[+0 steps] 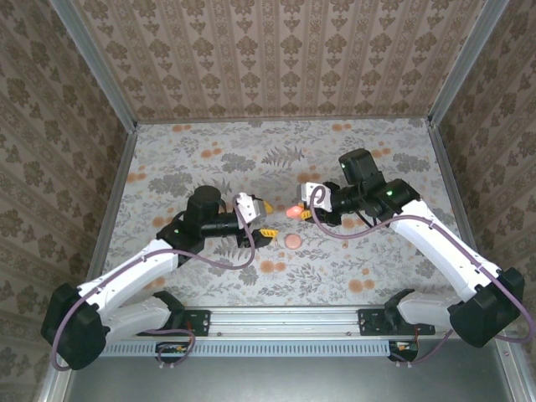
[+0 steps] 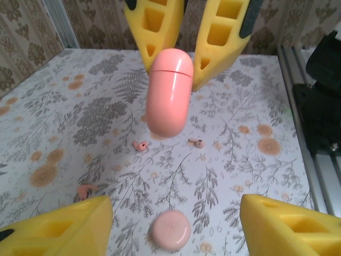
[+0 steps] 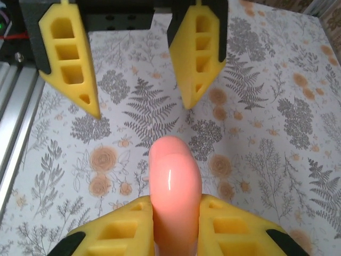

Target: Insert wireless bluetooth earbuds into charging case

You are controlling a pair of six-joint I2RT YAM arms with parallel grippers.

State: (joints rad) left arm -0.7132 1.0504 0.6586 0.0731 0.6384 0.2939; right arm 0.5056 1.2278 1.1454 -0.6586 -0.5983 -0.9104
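The charging case point(image 2: 169, 90) is a coral-pink rounded box with a seam near one end, held above the floral tabletop. My right gripper point(image 3: 176, 201) is shut on the case point(image 3: 173, 176) and shows at centre in the top view point(image 1: 306, 208). Facing it, my left gripper point(image 2: 175, 207) is open and holds nothing, its yellow fingers point(image 3: 69, 58) spread just short of the case point(image 1: 293, 212). Two tiny pink earbuds point(image 2: 141, 145) point(image 2: 196, 142) lie on the table beneath the case.
A flat round pink disc point(image 2: 170, 230) lies on the table between my left fingers, also seen below the grippers point(image 1: 293, 241). Patterned walls point(image 1: 276, 59) enclose the table. An aluminium rail point(image 1: 285, 318) runs along the near edge.
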